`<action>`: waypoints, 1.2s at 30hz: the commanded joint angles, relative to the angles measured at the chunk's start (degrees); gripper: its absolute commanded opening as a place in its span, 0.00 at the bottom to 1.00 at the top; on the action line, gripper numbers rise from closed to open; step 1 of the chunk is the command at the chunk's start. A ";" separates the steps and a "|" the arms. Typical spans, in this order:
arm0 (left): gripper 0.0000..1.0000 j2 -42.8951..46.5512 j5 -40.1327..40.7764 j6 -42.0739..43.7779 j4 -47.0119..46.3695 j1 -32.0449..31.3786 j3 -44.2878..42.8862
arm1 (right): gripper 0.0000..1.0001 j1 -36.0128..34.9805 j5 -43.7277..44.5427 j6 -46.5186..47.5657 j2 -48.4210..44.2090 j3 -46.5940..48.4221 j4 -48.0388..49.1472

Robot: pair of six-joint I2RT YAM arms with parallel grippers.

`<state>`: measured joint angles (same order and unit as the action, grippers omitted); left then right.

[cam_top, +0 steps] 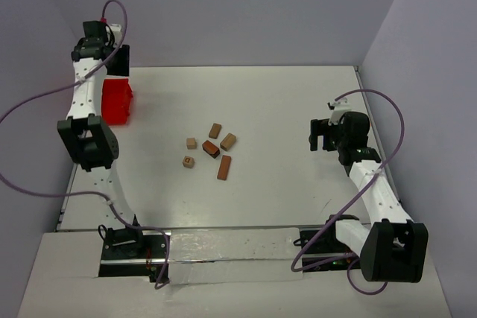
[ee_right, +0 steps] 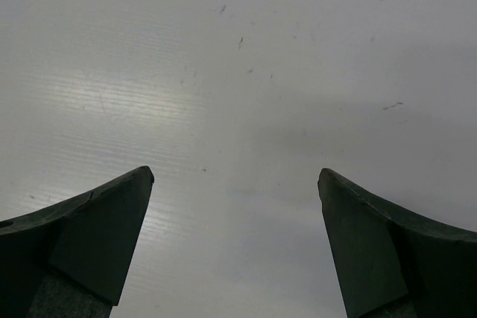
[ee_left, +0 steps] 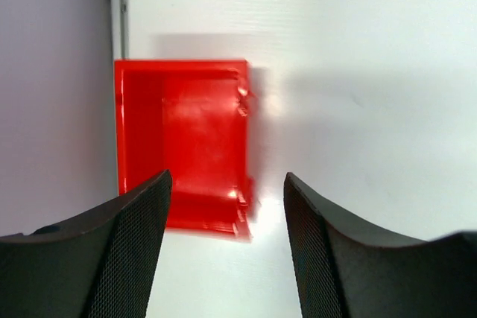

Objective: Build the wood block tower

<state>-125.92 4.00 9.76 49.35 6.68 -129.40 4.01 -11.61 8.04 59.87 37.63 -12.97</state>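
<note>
Several small wooden blocks lie loose in a cluster at the table's middle, none on another: two tan cubes (cam_top: pixel 191 143) (cam_top: pixel 188 161), a brown cuboid (cam_top: pixel 215 130), a tan cuboid (cam_top: pixel 228 141), a dark brown block (cam_top: pixel 210 148) and a long reddish cuboid (cam_top: pixel 223 167). No stack stands. My left gripper (cam_top: pixel 117 65) is open and empty at the far left, above the red tray; its jaws (ee_left: pixel 227 176) are wide apart. My right gripper (cam_top: pixel 322 134) is open and empty, right of the blocks, over bare table (ee_right: pixel 235 173).
An empty red plastic tray (cam_top: pixel 117 102) sits at the table's far left edge, and also shows in the left wrist view (ee_left: pixel 179 65). Purple walls enclose the table on three sides. Purple cables loop from both arms.
</note>
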 commanded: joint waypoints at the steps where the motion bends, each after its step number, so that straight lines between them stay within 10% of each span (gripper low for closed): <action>1: 0.69 22.01 -16.29 -2.10 -4.45 0.18 8.97 | 1.00 -0.32 -3.22 0.64 -3.12 2.19 1.17; 7: 0.84 37.66 -34.30 -7.59 -9.17 -0.50 30.92 | 1.00 -0.49 -4.38 0.57 -4.17 2.28 0.84; 16: 0.71 45.07 -17.33 -15.37 -19.16 -25.68 53.45 | 1.00 -0.83 -4.08 0.65 -4.26 2.19 0.75; 36: 0.60 26.64 -10.21 -14.91 -21.22 -40.41 50.90 | 1.00 -0.80 -3.50 1.10 -2.57 2.01 0.88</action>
<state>-96.99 -7.22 -5.89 30.46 -32.62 -74.16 3.62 -15.50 8.63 57.05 37.63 -12.98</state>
